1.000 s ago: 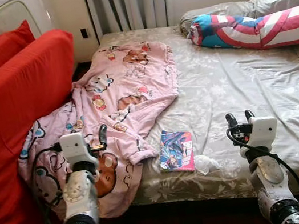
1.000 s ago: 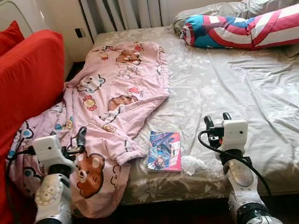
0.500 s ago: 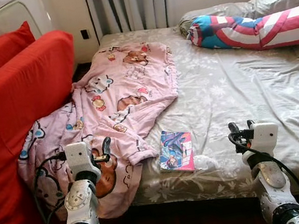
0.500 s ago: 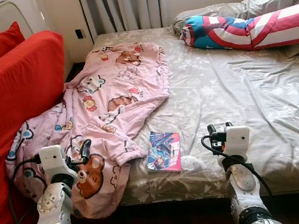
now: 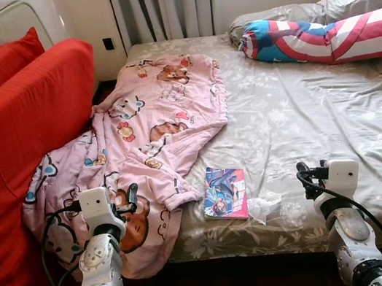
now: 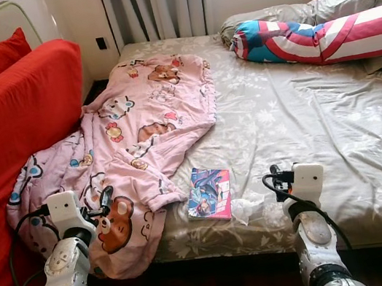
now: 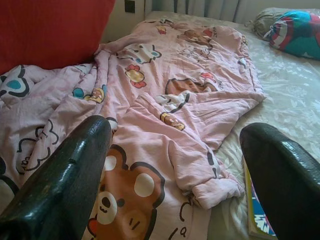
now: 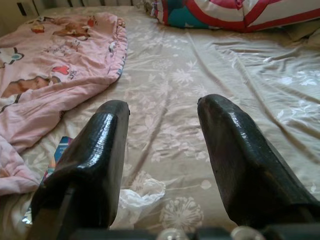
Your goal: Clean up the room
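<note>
1. the tidying looks barely begun, judging by how things lie: the pink cartoon-print quilt (image 5: 151,128) sprawls crumpled over the left half of the bed (image 5: 319,113) and spills off its near-left corner toward the floor

2. a thin glossy comic booklet (image 5: 226,192) lies flat near the bed's near edge, just right of the quilt's rolled hem; a crumpled white tissue-like scrap (image 5: 264,207) sits just beside it on the right

3. the left gripper (image 7: 175,165) hovers high over the hanging quilt at the near-left, its two black fingers spread wide with nothing between them

4. the right gripper (image 8: 165,145) is at the near edge of the bed, right of the scrap, fingers likewise apart and empty

5. left to do, i judge: fold or spread the quilt, pick up the booklet and the scrap

6. the quilt is soft, puffy and deeply creased; the grey floral bedsheet (image 6: 296,109) is thin and wrinkled

7. a long striped red, white and blue bolster (image 5: 327,34) lies at the far right; thick red cushions (image 5: 19,136) stand along the left, smooth and firm-looking
</note>
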